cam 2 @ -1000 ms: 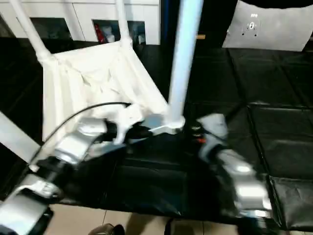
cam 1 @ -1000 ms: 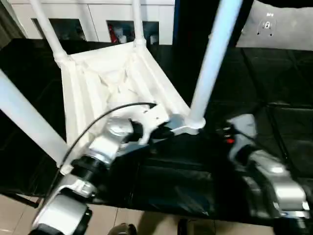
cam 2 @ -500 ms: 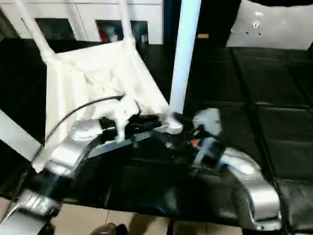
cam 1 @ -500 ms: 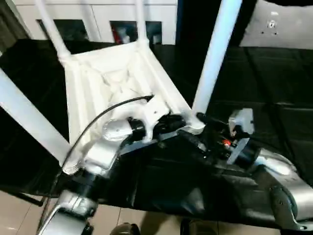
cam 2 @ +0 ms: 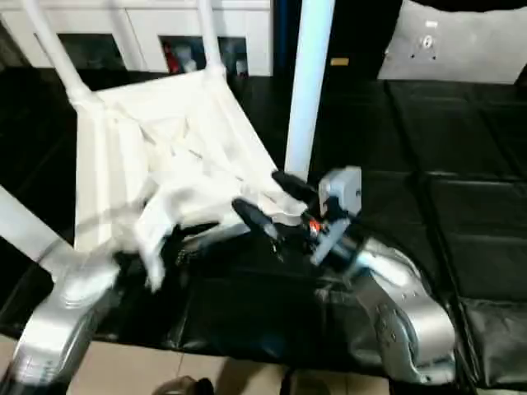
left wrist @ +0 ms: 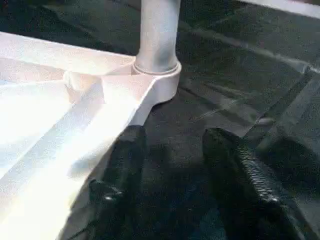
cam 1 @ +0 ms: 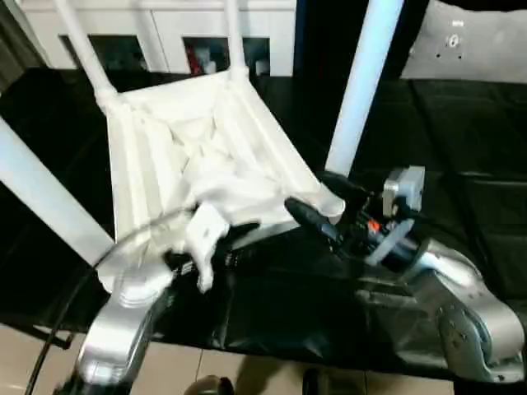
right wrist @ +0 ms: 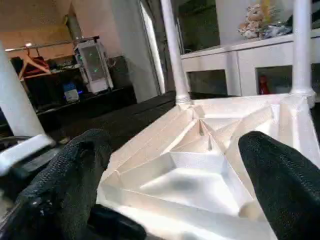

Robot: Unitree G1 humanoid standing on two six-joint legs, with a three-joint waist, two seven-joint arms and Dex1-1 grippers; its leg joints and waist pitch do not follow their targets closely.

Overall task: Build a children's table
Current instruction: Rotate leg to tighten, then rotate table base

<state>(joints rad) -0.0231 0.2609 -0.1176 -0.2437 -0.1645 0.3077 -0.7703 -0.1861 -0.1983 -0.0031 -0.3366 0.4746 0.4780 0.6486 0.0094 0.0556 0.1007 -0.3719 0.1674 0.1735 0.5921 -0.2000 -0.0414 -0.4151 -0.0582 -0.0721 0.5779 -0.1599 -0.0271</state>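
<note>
the right gripper (cam 1: 317,202) has its jaws spread wide and holds nothing; in the head views it sits right of centre, its two black fingers (cam 1: 309,216) pointing toward the near corner of the table top (cam 1: 198,140). seen from its own wrist, the fingers frame the ribbed underside (right wrist: 200,165) with open air between them. the left gripper (left wrist: 172,165) has its jaws partly open around nothing; from its wrist, one finger (left wrist: 117,170) lies just beside the top's edge and the other over the dark mat. in the head view that arm is a blur at lower left.

the children's table lies upside down on the black padded surface (cam 1: 461,123), filling the upper left and centre of the head views, all four legs screwed in and standing up. the near right leg (cam 1: 362,82) rises from its corner socket (left wrist: 157,80) just above the right gripper.

judgement: assembly looks finished, and what remains is probably righting the table. to do that well, each gripper should take a firm hold on a rim or a leg base on opposite sides, not on the thin ribs, and lift evenly so the top doesn't twist.

room: the mat is open to the right and lower centre. the long legs will sweep a wide arc, and the white cabinets (cam 1: 165,33) along the top edge stand near the far corner.
</note>
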